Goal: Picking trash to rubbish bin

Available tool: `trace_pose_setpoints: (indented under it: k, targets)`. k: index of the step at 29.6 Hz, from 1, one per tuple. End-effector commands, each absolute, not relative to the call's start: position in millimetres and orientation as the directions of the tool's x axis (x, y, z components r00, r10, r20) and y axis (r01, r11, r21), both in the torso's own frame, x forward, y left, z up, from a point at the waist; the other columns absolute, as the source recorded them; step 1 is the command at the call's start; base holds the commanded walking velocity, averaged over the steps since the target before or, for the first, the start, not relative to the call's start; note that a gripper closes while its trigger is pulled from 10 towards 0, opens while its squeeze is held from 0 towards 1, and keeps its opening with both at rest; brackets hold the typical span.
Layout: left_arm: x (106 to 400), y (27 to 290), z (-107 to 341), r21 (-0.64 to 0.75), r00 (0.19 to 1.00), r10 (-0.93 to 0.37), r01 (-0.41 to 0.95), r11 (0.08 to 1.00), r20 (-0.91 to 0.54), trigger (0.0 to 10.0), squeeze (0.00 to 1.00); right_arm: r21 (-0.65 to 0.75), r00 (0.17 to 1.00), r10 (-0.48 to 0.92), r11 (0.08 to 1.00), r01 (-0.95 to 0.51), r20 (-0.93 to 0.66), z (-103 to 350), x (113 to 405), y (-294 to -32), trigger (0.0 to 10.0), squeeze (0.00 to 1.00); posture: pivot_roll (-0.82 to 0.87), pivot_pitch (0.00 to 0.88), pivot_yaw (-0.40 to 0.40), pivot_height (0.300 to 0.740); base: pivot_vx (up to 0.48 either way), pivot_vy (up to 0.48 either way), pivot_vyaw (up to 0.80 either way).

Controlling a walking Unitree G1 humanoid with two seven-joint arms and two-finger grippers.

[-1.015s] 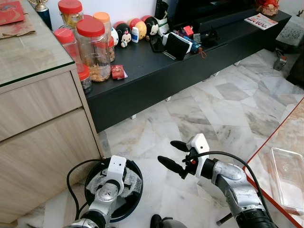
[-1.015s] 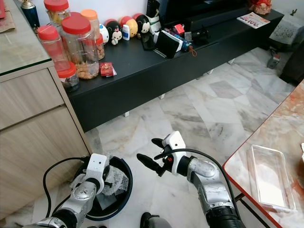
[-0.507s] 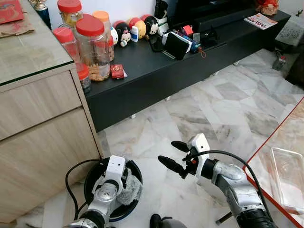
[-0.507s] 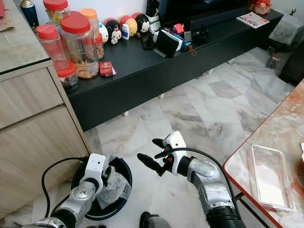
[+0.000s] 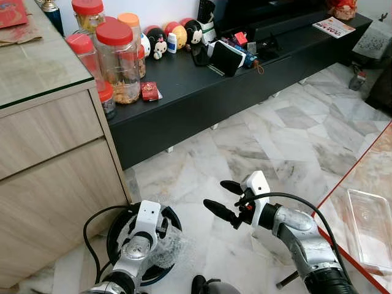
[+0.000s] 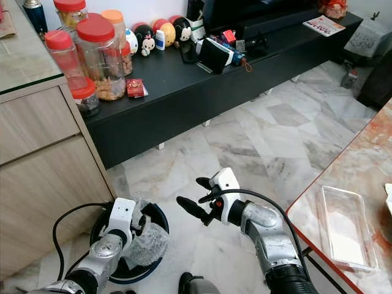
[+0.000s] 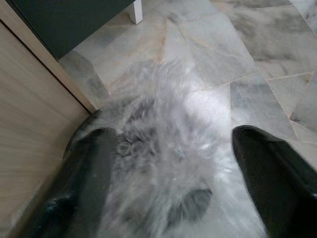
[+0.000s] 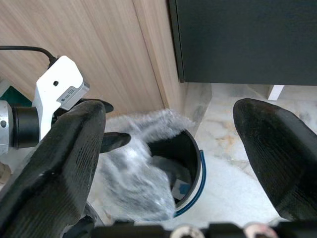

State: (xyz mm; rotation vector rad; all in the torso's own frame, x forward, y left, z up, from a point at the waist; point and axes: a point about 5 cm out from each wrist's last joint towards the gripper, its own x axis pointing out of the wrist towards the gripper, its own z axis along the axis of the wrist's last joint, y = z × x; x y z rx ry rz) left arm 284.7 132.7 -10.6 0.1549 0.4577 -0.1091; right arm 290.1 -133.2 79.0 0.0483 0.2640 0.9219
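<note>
Left pincer (image 6: 142, 225) spread — above bin (image 6: 160, 215).

You've got a grey, silvery crumpled wrapper (image 6: 149, 237) blurring over a black bin (image 6: 160, 220) with a blue rim. Your left gripper (image 5: 149, 228) shows black fingers on a white and silver wrist, and your right gripper (image 5: 225, 198) matches it. Under you the floor (image 5: 288, 131) is pale marble, veined grey and beige. The cabinet (image 5: 55, 165) beside the bin is light woodgrain. The low shelf (image 5: 202, 86) is black, and your jars (image 5: 116, 52) wear red lids, one orange.
</note>
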Motion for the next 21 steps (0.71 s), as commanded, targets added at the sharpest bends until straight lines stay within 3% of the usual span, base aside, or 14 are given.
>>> trace_pose_setpoints:
  k: [1, 17, 18, 21]
  targets:
    - [280.2, 131.5, -16.1, 0.12, 0.876, -0.063, 0.137, 0.983, -0.479, 10.0, 1.0, 0.161, 0.577, 0.789, 0.61, -0.776, -0.211, 78.1, 290.4, -136.0, 10.0, 0.0, -0.17, 0.17, -0.168, 0.74, 0.0, 0.0, 0.0]
    - [275.4, 141.9, -20.7, 0.145, 0.868, -0.019, 0.105, 0.984, -0.496, 10.0, 1.0, 0.164, 0.588, 0.777, 0.625, -0.763, -0.223, 74.6, 291.8, -138.9, 10.0, 0.0, -0.16, 0.168, -0.173, 0.74, 0.0, 0.0, 0.0]
    - [271.6, 142.7, -24.3, 0.148, 0.859, -0.014, 0.105, 0.983, -0.512, 10.0, 0.0, 0.158, 0.621, 0.747, 0.661, -0.734, -0.239, 69.9, 293.4, -145.6, 10.0, 0.0, -0.16, 0.167, -0.171, 0.74, 0.0, 0.0, 0.0]
    - [263.3, 143.3, -31.6, 0.15, 0.839, -0.012, 0.111, 0.982, -0.544, 10.0, 0.0, 0.146, 0.679, 0.683, 0.726, -0.672, -0.269, 61.8, 295.7, -158.5, 10.0, 0.0, -0.16, 0.167, -0.169, 0.74, 0.0, 0.0, 0.0]
